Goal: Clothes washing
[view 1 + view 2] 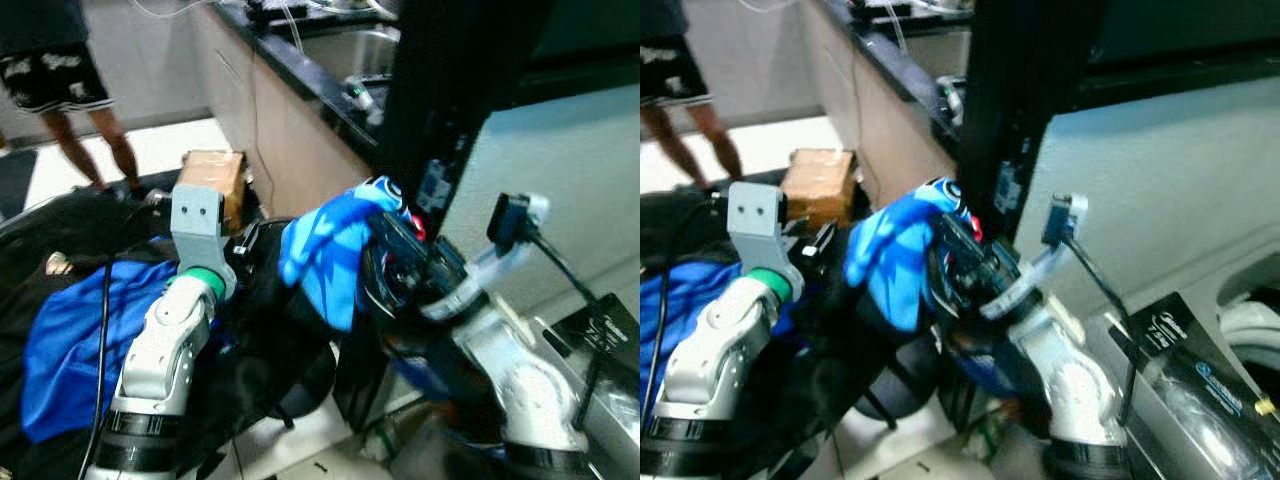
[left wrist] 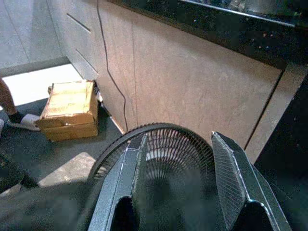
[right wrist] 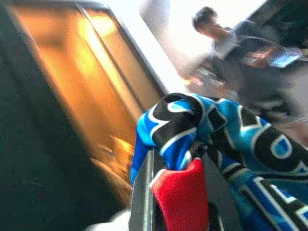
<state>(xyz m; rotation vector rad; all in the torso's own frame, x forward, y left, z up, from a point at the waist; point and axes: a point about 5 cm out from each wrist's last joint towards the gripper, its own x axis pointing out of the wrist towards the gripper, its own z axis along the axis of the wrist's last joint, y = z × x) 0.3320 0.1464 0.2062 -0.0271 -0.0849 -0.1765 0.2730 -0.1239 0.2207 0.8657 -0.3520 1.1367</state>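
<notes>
My right gripper is shut on a bright blue garment with black and white patterning and a red patch. It holds the garment up in front of a tall black panel, beside the white washing machine. A plain blue cloth lies on a heap of dark clothes at the lower left. My left gripper is open with nothing between its fingers, and it points at a black fan grille by the cabinets.
A person's legs stand at the far left on the pale floor. A cardboard box sits against the beige cabinet front under a dark counter with a sink. The washer's labelled top is at the lower right.
</notes>
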